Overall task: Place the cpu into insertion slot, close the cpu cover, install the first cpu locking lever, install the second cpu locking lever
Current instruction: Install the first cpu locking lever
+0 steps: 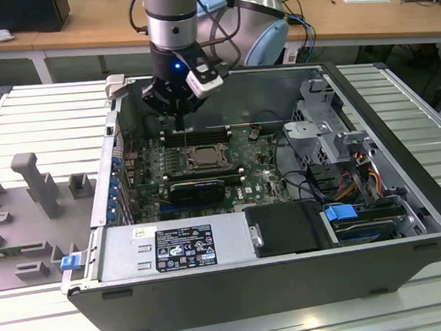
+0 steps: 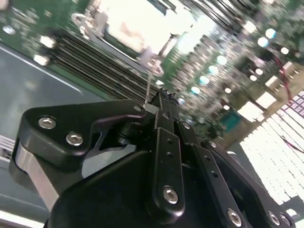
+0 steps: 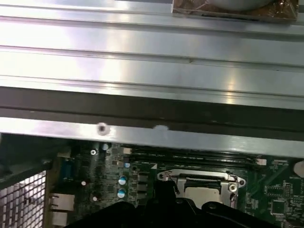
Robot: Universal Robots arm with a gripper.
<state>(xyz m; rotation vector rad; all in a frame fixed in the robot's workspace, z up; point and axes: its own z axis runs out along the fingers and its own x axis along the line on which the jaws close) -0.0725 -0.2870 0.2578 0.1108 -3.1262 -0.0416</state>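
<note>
Fig.: open PC case point(image 1: 404, 198) lying on its side on the table point(image 1: 19, 96), exterior view. My gripper point(image 1: 178, 121) hangs upper centre of frame, just above the green circuit board point(image 1: 259, 179), w/ the insertion slot point(image 1: 202, 158) directly below and slightly fwd of it. In the second wrist view the gripper point(image 2: 159, 102) has its fingers brought together beside a thin wire-like metal rod; I judge this to be a cpu locking lever, tho I can't confirm. The cpu point(image 3: 202, 192) sits seated in the slot, pale face showing lower centre-right of the first wrist view, w/ the cpu cover point(image 3: 199, 176) framing it, apparently lowered. Progress, by my estimate: cpu placed, cover approx. closed; lever work in hand. Whether either lever is latched I cannot tell.
</note>
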